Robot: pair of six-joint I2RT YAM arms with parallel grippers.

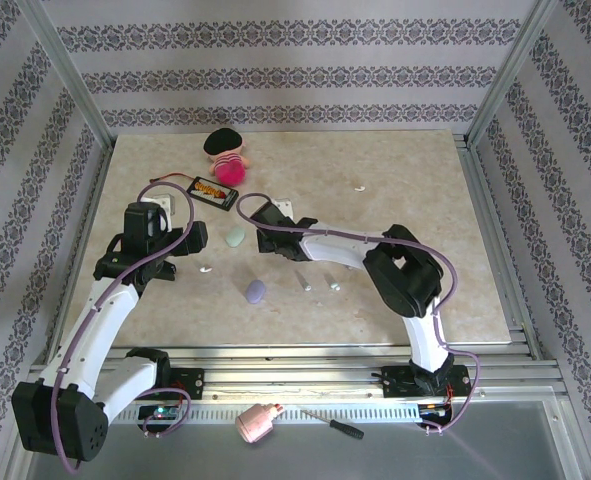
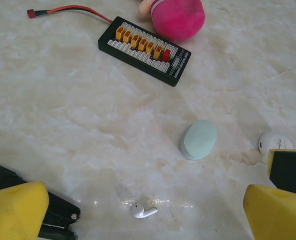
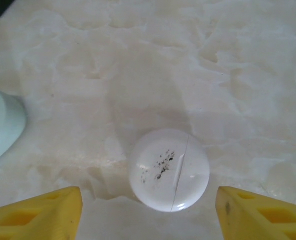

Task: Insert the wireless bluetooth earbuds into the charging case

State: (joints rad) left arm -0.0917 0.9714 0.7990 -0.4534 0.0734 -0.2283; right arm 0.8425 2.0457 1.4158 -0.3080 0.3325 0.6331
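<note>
Earbud [image 2: 142, 211] lies on open table [image 2: 62, 125], between wide left jaws.

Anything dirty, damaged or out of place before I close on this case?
The round white case, lying between the fingers of the right end effector, has dark specks on its top and a curved line across it; seam or crack, I cannot tell. Nothing looks spilled.

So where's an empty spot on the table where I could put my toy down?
The biggest bare patch is the right side of the table, between the lone earbud and the right edge. The far-right corner is bare too. It's crowded on the left: plush doll, connector board, mint case and lilac case.
</note>
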